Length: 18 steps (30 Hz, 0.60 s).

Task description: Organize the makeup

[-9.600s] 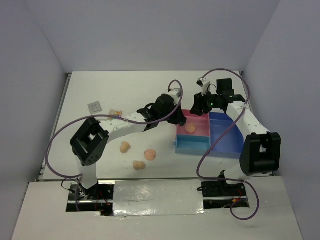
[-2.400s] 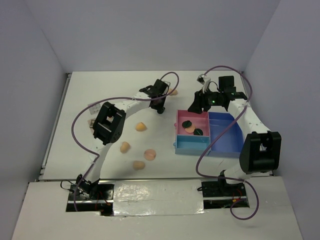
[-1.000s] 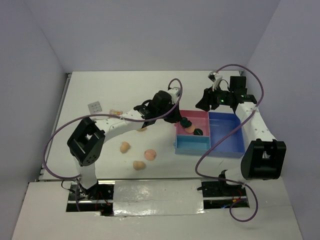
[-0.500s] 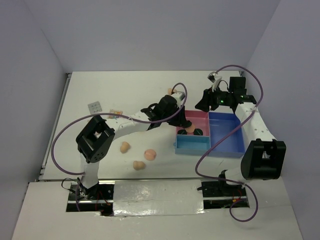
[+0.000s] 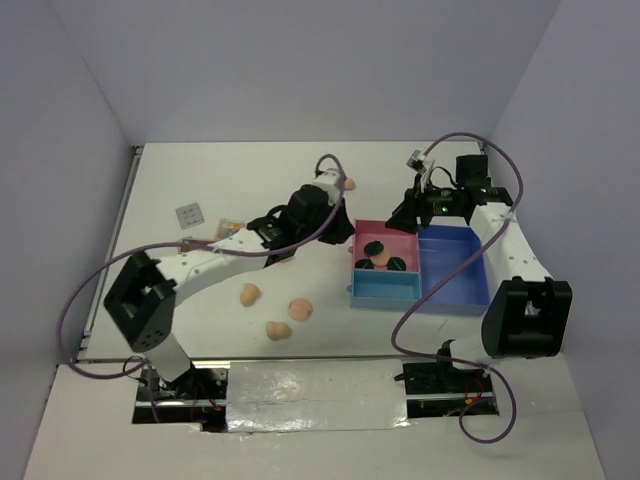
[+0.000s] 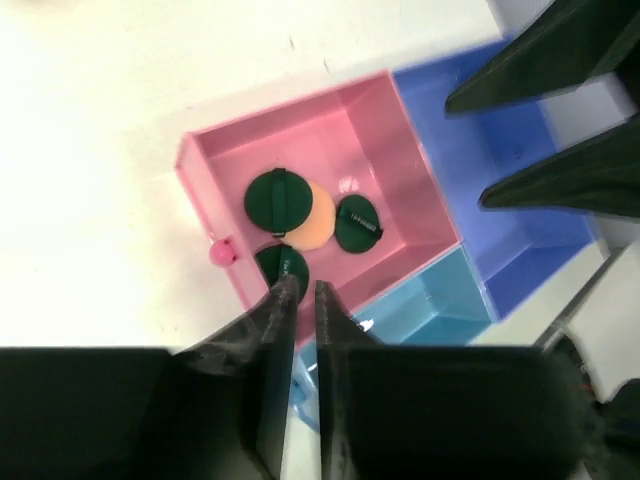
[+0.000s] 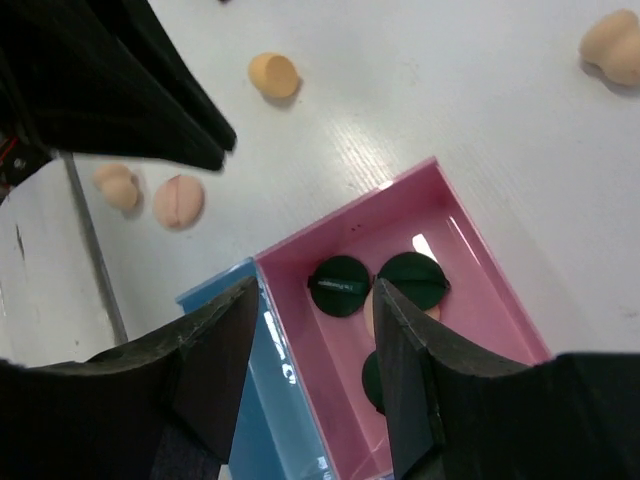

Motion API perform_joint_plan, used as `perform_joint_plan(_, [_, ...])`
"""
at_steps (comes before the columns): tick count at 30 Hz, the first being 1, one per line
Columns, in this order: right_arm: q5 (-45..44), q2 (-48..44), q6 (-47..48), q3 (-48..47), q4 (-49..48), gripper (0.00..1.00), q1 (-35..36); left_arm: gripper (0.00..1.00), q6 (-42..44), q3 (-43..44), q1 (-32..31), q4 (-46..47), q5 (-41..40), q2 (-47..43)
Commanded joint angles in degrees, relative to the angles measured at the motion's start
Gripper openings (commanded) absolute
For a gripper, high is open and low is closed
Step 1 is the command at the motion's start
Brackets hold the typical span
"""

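Makeup's only partly sorted. The left gripper (image 6: 300,292) hangs over the far-left corner of the pink compartment (image 6: 370,130), fingers pinched almost together with just a sliver between them and nothing in it. Right below sit three dark green discs (image 6: 279,199) around one flat peach pad (image 6: 315,222), all overlapping a bit.

The right gripper (image 7: 312,300) hovers over the same compartment from the other side, fingers spread wide and empty.

Further out, two peach egg-shaped sponges (image 5: 300,309) and a flat round puff lie loose on the table (image 5: 230,170) to the left of the tray. There's another sponge past the left arm at the back (image 5: 348,183), and two little palettes (image 5: 188,214) are well off to the left.

My read is that the drop into pink is finished, so the step now is to get out and go for a sponge:
- Lift straight up before swinging away, so the fingers clear the tray wall and don't drag a disc.
- Only one arm over the tray at a time; those two are close.
- Open wide over a sponge, straddle its fat middle and squeeze gently. They look squishy and prone to rolling.
- Give the sponges their own empty blue compartment.

No brand or readable writing anywhere. The discs have a strap across them, but it's too blurry to make out.
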<state>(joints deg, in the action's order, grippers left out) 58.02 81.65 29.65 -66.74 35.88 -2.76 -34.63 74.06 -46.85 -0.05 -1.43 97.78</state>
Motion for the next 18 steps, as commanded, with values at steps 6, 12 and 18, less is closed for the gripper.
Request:
perform_joint_plan(6, [-2.63,-1.31,22.73,-2.54,11.86,0.73,13.11,0.58,-2.01,-16.03,4.66,-0.03,-8.85,-20.93])
perform_joint_plan(12, [-12.38,-3.52,20.36,3.63,2.01,1.00,31.74,0.67,-5.61,-27.19,9.05,-4.94,-11.92,-34.11])
perform_joint_plan(18, [-21.61,4.29,14.74,4.78,-5.02,1.00,47.05,0.70,-9.66,-36.44,13.18,-10.30,-14.38,-46.52])
